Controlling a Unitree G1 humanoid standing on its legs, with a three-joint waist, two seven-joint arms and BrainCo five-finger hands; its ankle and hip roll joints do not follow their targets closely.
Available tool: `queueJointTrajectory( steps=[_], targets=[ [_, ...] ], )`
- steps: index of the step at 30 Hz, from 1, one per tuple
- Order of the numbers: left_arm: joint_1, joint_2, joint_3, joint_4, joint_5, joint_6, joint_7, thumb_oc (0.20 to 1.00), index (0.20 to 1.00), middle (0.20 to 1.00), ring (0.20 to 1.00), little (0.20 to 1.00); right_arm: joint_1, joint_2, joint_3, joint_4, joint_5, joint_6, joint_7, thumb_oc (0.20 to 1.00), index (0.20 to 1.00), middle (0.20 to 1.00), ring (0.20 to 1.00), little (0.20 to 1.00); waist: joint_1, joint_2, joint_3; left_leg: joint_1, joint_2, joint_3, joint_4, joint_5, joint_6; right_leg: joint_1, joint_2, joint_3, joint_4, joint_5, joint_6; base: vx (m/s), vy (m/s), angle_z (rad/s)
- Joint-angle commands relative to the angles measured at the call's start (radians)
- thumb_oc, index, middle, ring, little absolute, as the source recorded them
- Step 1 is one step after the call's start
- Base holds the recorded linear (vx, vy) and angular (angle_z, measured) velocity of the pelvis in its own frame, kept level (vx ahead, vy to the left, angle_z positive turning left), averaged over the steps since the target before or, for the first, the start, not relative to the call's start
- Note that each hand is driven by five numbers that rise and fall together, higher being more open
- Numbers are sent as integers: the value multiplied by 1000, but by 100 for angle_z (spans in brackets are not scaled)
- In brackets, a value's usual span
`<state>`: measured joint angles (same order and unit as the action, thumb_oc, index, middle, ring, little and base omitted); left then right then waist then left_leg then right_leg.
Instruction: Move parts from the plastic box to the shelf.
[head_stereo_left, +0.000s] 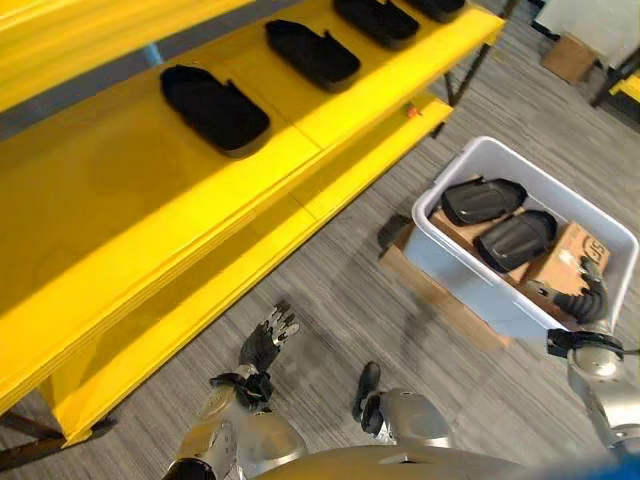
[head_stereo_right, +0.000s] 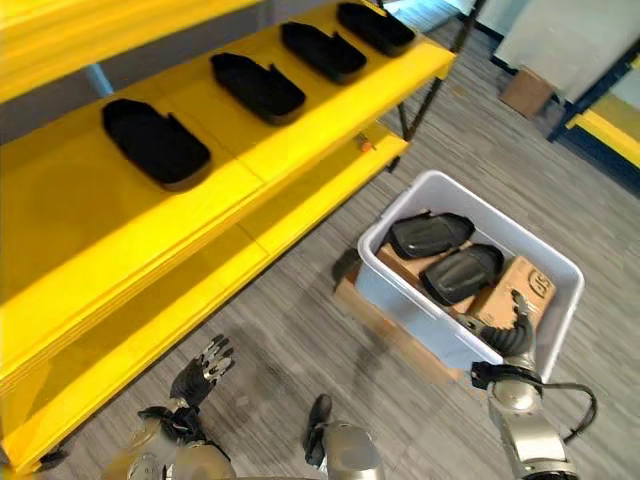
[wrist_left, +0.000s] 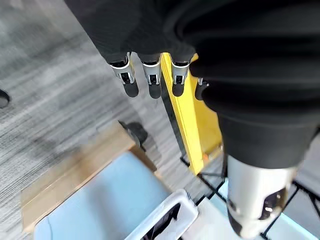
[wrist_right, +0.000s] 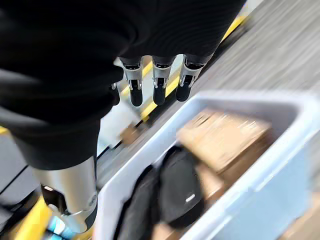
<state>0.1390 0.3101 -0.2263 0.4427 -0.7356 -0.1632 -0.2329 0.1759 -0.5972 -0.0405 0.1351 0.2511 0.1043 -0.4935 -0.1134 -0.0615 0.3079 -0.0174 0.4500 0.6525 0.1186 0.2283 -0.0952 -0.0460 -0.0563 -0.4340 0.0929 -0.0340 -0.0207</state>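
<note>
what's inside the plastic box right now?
The plastic box holds two black parts lying on brown cardboard. The right hand, open and holding nothing, covers the box's near corner. Whatever lies under the cardboard is covered.

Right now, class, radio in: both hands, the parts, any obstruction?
Right hand open, empty, over the box. Left hand open, low by the shelf. Two parts in the box, four on the shelf. Nothing in the way.

Farthest shelf part (head_stereo_left: 440, 6) cut by the top edge.
</note>
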Motion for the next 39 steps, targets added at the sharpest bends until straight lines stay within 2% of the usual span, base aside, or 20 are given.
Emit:
queueJointTrajectory(
  steps=[1, 3, 6, 7, 9, 14, 17, 19, 20, 21, 23, 27, 28, 29, 30, 31, 32, 33, 35, 39],
  targets=[
    [47, 40, 85, -86, -31, 17, 15, 1000, 1000, 1000, 1000, 1000, -69, 26, -93, -18, -50, -78, -110, 1000, 1000, 1000, 1000, 1000, 34, -28, 60, -33, -114, 9, -10, -170, 2, 57, -108, -29, 43, -36, 90, -26, -388, -13],
    [60, 43, 115, -76, -8, 19, -9, 1000, 1000, 1000, 1000, 1000, -43, 29, -115, -15, -72, -104, -151, 1000, 1000, 1000, 1000, 1000, 18, -14, 57, -17, -102, 11, -17, -167, 1, 40, -103, -24, 76, -58, 75, 40, -229, -13],
    [46, 40, 122, -84, 55, 16, -10, 1000, 1000, 1000, 1000, 1000, -12, 33, -147, 9, -96, -95, -187, 1000, 1000, 1000, 1000, 1000, -16, -3, 43, 5, -85, 12, -23, -166, -4, 9, -90, -7, 120, -83, 54, 74, -194, -4],
    [46, 38, 121, -84, 58, 15, -8, 1000, 1000, 1000, 1000, 1000, -12, 32, -147, 10, -97, -95, -187, 1000, 1000, 1000, 1000, 1000, -16, -2, 42, 5, -85, 13, -24, -165, -4, 7, -91, -6, 122, -84, 53, 109, -180, -10],
    [14, 45, 116, -97, 40, 11, 10, 1000, 1000, 1000, 1000, 1000, -13, 8, -154, 34, -170, -111, -192, 1000, 1000, 1000, 1000, 1000, -43, 10, 31, 29, -79, 20, -37, -150, -12, -14, -83, 3, 145, -95, 40, 89, -115, -22],
    [-89, 75, 72, -126, 35, 18, -4, 1000, 1000, 1000, 1000, 1000, -80, -48, -143, 59, -206, -134, -177, 1000, 1000, 1000, 1000, 1000, -85, 27, 16, 52, -64, 15, -49, -102, -35, -51, -80, 35, 180, -110, 27, 55, -106, -37],
    [-133, 74, 38, -139, 20, 3, -4, 1000, 1000, 1000, 1000, 1000, -127, -73, -123, 67, -211, -150, -162, 1000, 1000, 1000, 1000, 1000, -100, 39, 6, 62, -70, -20, -59, -89, -42, -68, -75, 68, 191, -117, 20, 86, -53, -47],
    [-166, 44, -6, -139, 8, -24, 5, 1000, 1000, 1000, 1000, 1000, -170, -86, -81, 74, -217, -159, -144, 1000, 1000, 1000, 1000, 1000, -99, 49, -9, 67, -86, -121, -45, -88, -47, -83, -60, 129, 195, -124, 10, 140, -26, -48],
    [-166, 44, -6, -139, 8, -24, 5, 1000, 1000, 1000, 1000, 1000, -170, -86, -81, 74, -217, -159, -144, 1000, 1000, 1000, 1000, 1000, -99, 49, -9, 67, -86, -121, -45, -88, -47, -83, -60, 129, 195, -124, 10, 140, 26, -56],
    [-177, 26, -19, -137, -8, -43, 13, 1000, 1000, 1000, 1000, 1000, -190, -87, -57, 74, -218, -169, -126, 1000, 1000, 1000, 1000, 1000, -96, 53, -17, 66, -106, -191, -31, -99, -43, -90, -55, 169, 190, -121, 10, 101, 14, -78],
    [-201, 3, -32, -132, -8, -57, 8, 1000, 1000, 1000, 1000, 1000, -203, -91, -32, 59, -242, -186, -110, 1000, 1000, 1000, 1000, 1000, -104, 60, -26, 72, -125, -231, -15, -105, -43, -90, -49, 199, 168, -117, 6, 129, 2, -74],
    [-226, -26, -62, -109, 15, -59, 13, 1000, 1000, 1000, 1000, 1000, -186, -74, -10, 30, -201, -172, -67, 1000, 1000, 1000, 1000, 1000, -131, 68, -40, 71, -144, -222, 28, -122, -41, -68, -36, 213, 127, -106, -2, 117, -55, -46],
    [-233, -32, -71, -91, 29, -56, 6, 1000, 1000, 1000, 1000, 1000, -169, -55, 1, 19, -188, -174, -62, 1000, 1000, 1000, 1000, 1000, -147, 69, -50, 71, -134, -193, 58, -104, -49, -52, -31, 211, 94, -94, -7, 83, -80, -5],
    [-235, -32, -75, -88, 26, -54, 5, 1000, 1000, 1000, 1000, 1000, -166, -48, 7, 15, -188, -176, -62, 1000, 1000, 1000, 1000, 1000, -149, 69, -52, 69, -136, -198, 73, -104, -49, -47, -28, 216, 82, -88, -8, 140, -88, 9],
    [-234, -37, -84, -83, 20, -40, 20, 1000, 1000, 1000, 1000, 1000, -172, -25, 38, 19, -193, -184, -48, 1000, 1000, 1000, 1000, 1000, -135, 73, -54, 49, -199, -262, 100, -160, -23, -35, -22, 253, 59, -70, 2, 115, -33, 10],
    [-232, -39, -84, -84, 23, -37, 27, 1000, 1000, 1000, 1000, 1000, -176, -18, 48, 23, -200, -188, -46, 1000, 1000, 1000, 1000, 1000, -127, 74, -53, 43, -226, -283, 99, -183, -12, -32, -22, 265, 53, -64, 7, 94, -22, -3],
    [-224, -40, -77, -89, 28, -30, 38, 1000, 1000, 1000, 1000, 1000, -186, -1, 72, 28, -203, -191, -44, 1000, 1000, 1000, 1000, 1000, -109, 74, -48, 25, -278, -311, 85, -213, 24, -32, -21, 285, 38, -35, 11, 62, 4, -40],
    [-211, -38, -68, -97, 37, -20, 44, 1000, 1000, 1000, 1000, 1000, -188, 12, 83, 24, -188, -189, -36, 1000, 1000, 1000, 1000, 1000, -95, 75, -45, 24, -314, -333, 62, -243, 41, -25, -17, 301, 29, -26, 21, 83, 21, -64],
    [-167, -24, -45, -116, 68, 7, 44, 1000, 1000, 1000, 1000, 1000, -178, 44, 97, -12, -187, -182, -28, 1000, 1000, 1000, 1000, 1000, -61, 79, -37, -4, -380, -397, -20, -254, 60, -2, 1, 337, 26, -21, 41, 192, 128, -94],
    [-130, 2, -37, -78, 104, -3, 21, 1000, 1000, 1000, 1000, 1000, -170, 72, 128, -31, -161, -151, -9, 1000, 1000, 1000, 1000, 1000, -42, 77, -49, 10, -380, -391, -53, -249, 72, 27, -5, 320, 42, -44, 45, 116, 158, -60]
  ],
)
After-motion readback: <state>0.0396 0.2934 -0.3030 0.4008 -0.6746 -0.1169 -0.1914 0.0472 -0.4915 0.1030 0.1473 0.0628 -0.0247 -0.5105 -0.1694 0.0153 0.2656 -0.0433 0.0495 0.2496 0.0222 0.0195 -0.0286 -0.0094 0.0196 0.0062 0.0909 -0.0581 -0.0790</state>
